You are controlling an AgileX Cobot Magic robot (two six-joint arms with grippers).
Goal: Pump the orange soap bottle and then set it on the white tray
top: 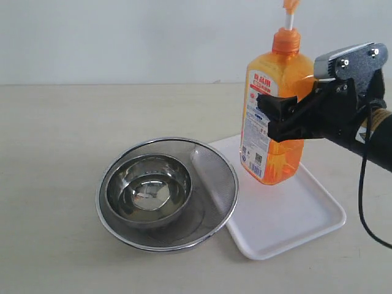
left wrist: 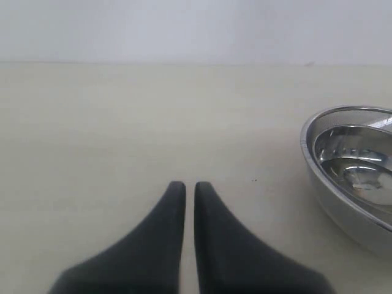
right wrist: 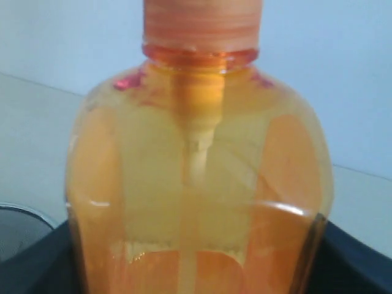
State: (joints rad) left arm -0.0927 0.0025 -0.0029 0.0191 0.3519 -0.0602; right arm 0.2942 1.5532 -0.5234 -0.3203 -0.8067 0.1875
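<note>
The orange soap bottle [top: 286,76] stands upright with its base at the back of the white tray [top: 294,214]; I cannot tell whether the base rests on it. The white-orange label [top: 254,125] faces the front left, and the pump nozzle [top: 290,5] reaches the top of the frame. My right gripper [top: 277,119] is shut on the bottle's middle from the right. In the right wrist view the orange soap bottle [right wrist: 196,153] fills the frame between the dark fingers [right wrist: 352,260]. My left gripper [left wrist: 190,187] is shut, holds nothing and hovers over bare table.
A round steel mesh strainer [top: 214,177] holding a steel bowl [top: 149,190] sits front left, its rim overlapping the tray's left edge. The left wrist view shows that steel bowl [left wrist: 352,171] at one side. The right arm's cable [top: 362,196] hangs past the tray.
</note>
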